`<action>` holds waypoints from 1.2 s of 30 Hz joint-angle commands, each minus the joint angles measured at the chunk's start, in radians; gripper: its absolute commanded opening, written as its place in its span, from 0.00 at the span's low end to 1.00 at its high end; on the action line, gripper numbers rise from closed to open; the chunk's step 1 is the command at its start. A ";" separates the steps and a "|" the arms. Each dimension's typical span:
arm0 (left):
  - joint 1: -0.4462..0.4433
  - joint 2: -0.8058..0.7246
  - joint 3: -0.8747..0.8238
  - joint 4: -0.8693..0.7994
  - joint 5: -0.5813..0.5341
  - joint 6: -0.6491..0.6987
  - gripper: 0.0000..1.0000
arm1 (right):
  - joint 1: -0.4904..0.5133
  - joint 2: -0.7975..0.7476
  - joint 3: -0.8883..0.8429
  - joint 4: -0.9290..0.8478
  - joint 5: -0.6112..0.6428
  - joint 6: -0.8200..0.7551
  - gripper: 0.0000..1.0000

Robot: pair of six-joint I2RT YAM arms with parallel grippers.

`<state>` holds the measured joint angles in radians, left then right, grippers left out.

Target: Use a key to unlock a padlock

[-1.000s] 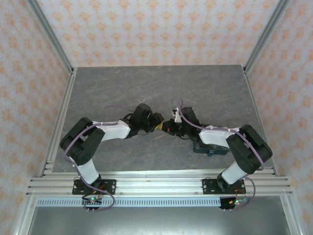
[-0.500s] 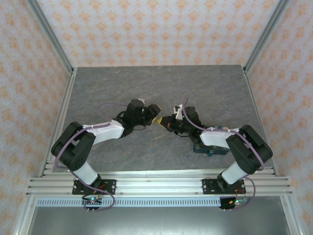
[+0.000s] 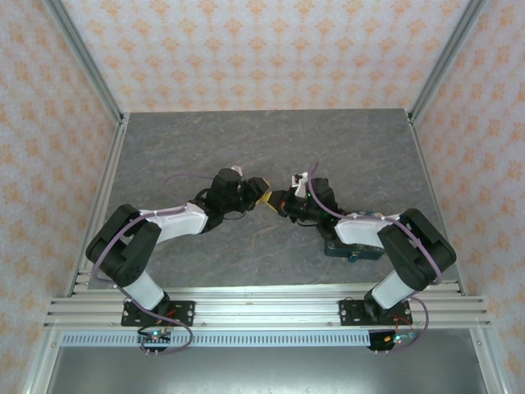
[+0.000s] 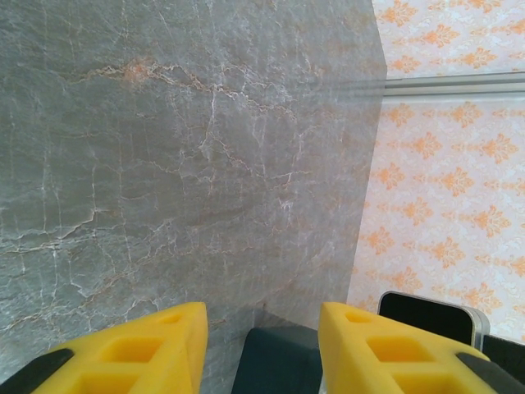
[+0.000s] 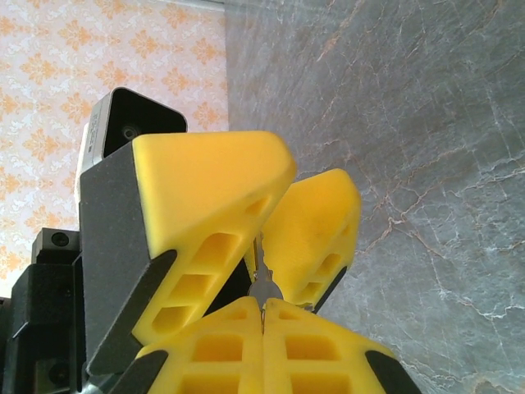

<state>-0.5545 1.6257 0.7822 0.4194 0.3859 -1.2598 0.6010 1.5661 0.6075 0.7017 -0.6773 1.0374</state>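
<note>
We see the right gripper (image 5: 262, 305) pinching the key (image 5: 261, 283), its pale tip poking between the spread fingers (image 4: 385, 345) of the left gripper (image 4: 262, 316).

Bright, even light from overhead; soft faint shadows under my arms on the desk (image 3: 271, 139). Wrist cams: fingers (image 4: 131, 353) of my left hand (image 4: 258, 328) close-up & a bit soft, desk veins sharp.
</note>
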 commanded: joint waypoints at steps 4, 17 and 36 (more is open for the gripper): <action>-0.005 -0.022 -0.002 0.010 -0.006 0.022 0.32 | -0.005 0.012 -0.029 0.057 0.004 0.003 0.00; -0.006 -0.027 -0.003 -0.007 -0.012 0.039 0.07 | -0.015 0.017 -0.039 0.062 0.004 0.000 0.00; -0.007 -0.074 0.087 -0.285 -0.040 0.089 0.00 | -0.100 -0.279 -0.058 -0.306 0.109 -0.265 0.66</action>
<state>-0.5564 1.5784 0.8257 0.2317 0.3740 -1.2015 0.4969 1.3315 0.5076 0.5217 -0.6056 0.9047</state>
